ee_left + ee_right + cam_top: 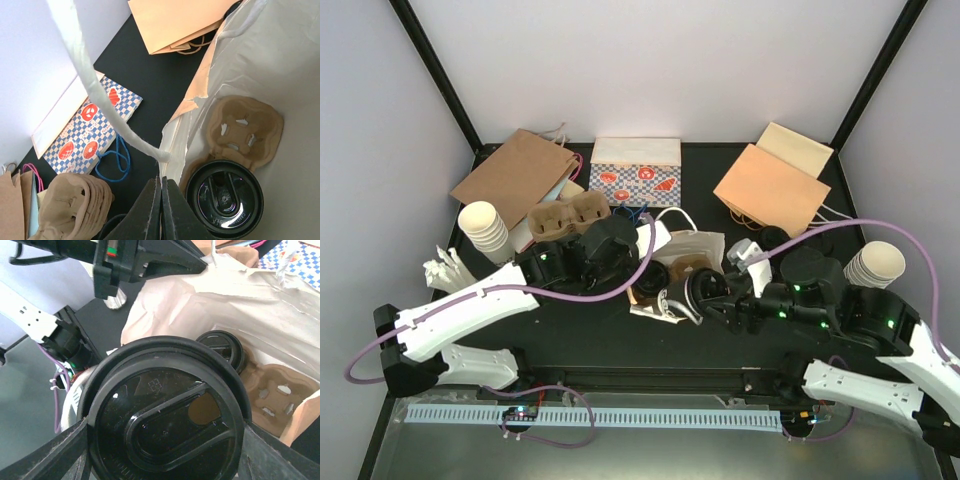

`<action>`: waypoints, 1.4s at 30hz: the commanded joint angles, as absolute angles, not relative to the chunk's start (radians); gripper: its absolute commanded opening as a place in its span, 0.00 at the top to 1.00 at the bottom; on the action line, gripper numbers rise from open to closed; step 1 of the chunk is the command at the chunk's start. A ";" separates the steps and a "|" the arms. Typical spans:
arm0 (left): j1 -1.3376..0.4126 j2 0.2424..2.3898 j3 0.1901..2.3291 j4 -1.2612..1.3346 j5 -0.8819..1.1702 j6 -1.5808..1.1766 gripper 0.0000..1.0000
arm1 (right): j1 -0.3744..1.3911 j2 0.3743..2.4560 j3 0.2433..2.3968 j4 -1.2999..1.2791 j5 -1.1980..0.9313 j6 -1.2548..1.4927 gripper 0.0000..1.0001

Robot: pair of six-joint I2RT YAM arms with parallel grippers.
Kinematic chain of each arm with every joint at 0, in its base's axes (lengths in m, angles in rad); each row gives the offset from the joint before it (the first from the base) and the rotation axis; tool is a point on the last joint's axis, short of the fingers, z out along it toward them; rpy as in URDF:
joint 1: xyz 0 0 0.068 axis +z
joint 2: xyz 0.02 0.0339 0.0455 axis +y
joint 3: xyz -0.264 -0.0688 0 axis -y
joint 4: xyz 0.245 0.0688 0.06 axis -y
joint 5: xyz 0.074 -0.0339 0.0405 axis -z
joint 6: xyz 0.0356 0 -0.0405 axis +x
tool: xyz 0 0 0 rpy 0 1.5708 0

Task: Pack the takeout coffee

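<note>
The coffee cup [165, 425] up front is showing a glossy black lid, and a second cup [224, 197] is showing the same black. The bag [285, 60] around it is looking white, its pulp carrier [245, 130] brown. The box [90, 135] is wearing blue-and-white checks with round red marks, and the cord [116, 161] is showing blue. The far left bag [515, 172] is looking brown, the far right bag [770, 190] pale orange. The stacked cups [485, 228] are looking cream, the cable [620, 288] purple, the table [710, 160] black.

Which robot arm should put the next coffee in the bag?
Right. The right gripper holds a lidded coffee cup at the white bag mouth, near the carrier and its free slot. The left gripper is pinched shut on the bag's edge, so it looks busy.
</note>
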State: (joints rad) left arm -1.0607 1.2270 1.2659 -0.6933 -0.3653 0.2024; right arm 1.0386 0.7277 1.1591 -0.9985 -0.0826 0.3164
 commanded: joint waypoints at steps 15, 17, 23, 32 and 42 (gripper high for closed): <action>-1.069 1.201 1.255 -0.714 -0.384 0.214 0.98 | 1.048 0.763 1.187 -1.115 -0.253 0.307 0.35; -1.071 1.200 1.256 -0.716 -0.386 0.216 0.99 | 1.048 0.763 1.180 -1.129 -0.248 0.306 0.36; -1.078 1.197 1.255 -0.711 -0.377 0.220 0.98 | 1.047 0.759 1.212 -1.144 -0.201 0.296 0.35; -1.120 1.170 1.229 -0.711 -0.368 0.202 0.98 | 1.048 0.728 1.257 -1.097 -0.038 0.267 0.35; -1.159 1.142 1.206 -0.718 -0.393 0.188 0.98 | 1.048 0.778 1.238 -0.988 0.087 0.195 0.36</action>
